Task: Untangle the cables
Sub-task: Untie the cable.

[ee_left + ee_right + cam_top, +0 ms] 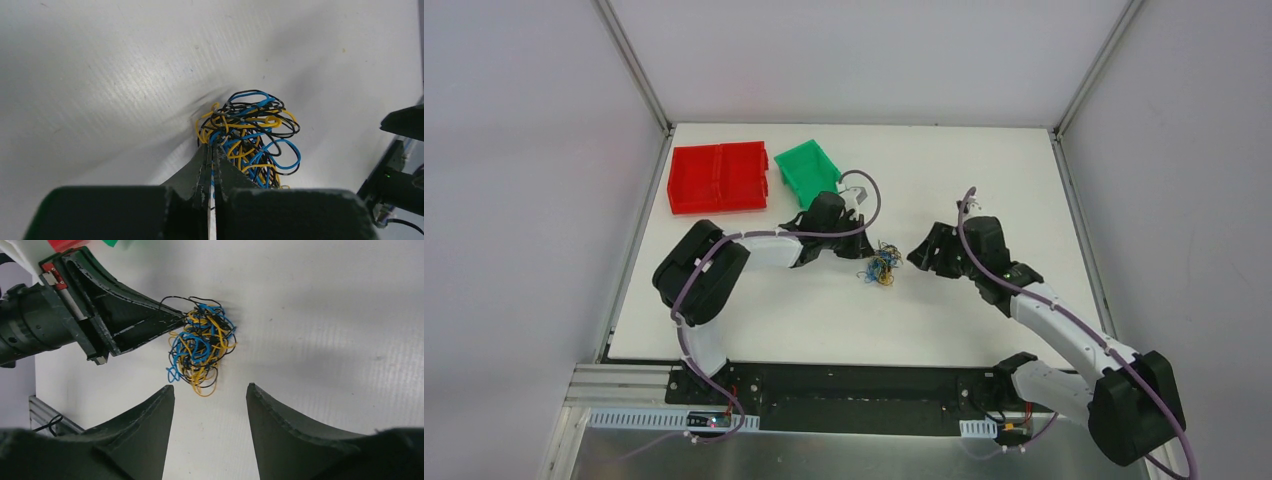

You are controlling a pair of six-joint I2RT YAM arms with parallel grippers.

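I am pinching the knotted clump of thin blue, yellow and black cables [255, 135] with my left fingers [212, 161], my right fingers [921, 256] spreading nearby, no strand freed yet.

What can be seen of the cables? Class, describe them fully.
The cables form one small knotted clump of very thin, flexible-looking wires in blue, yellow-orange and black, their loops sticking out. It lies on the white table. The left claw is shut on its edge; the open right claw sits just short, not touching.
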